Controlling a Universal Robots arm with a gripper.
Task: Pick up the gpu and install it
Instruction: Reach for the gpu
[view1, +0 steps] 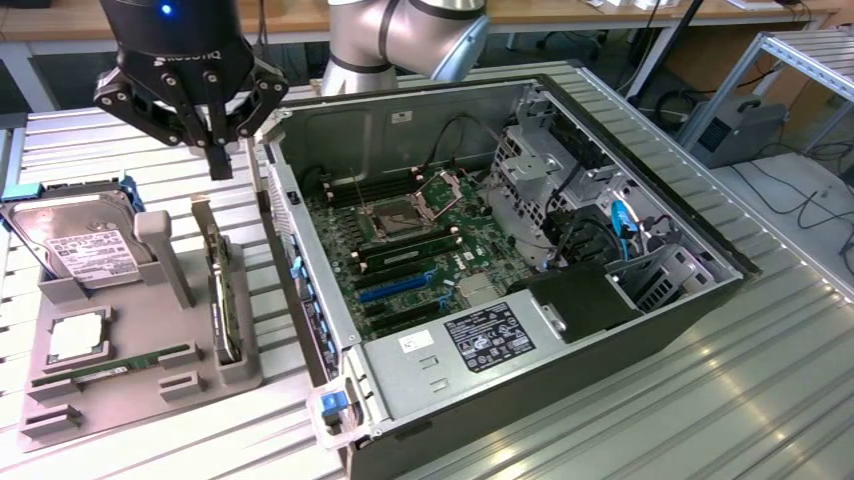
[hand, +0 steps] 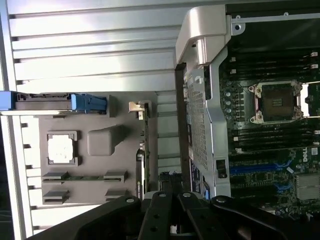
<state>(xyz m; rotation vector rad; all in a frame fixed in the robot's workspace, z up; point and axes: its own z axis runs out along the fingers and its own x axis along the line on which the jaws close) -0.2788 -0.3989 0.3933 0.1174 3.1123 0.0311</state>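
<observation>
The gripper (view1: 220, 162) hangs from the arm with its wrist upright and its fingers pointing straight down, pressed together on nothing. Below it and clear of the fingertips, the gpu (view1: 222, 290) stands on edge in a slot of the grey fixture (view1: 127, 390), uninstalled. On the side of the card away from the case, the same fixture carries a RAM stick (view1: 114, 368), a processor (view1: 76, 335) and a hard drive (view1: 87, 250). On the gripper's other side, just beside the fixture, the open computer case (view1: 400, 120) lies on the slatted table (view1: 747, 400) with its motherboard (view1: 414, 260) exposed.
</observation>
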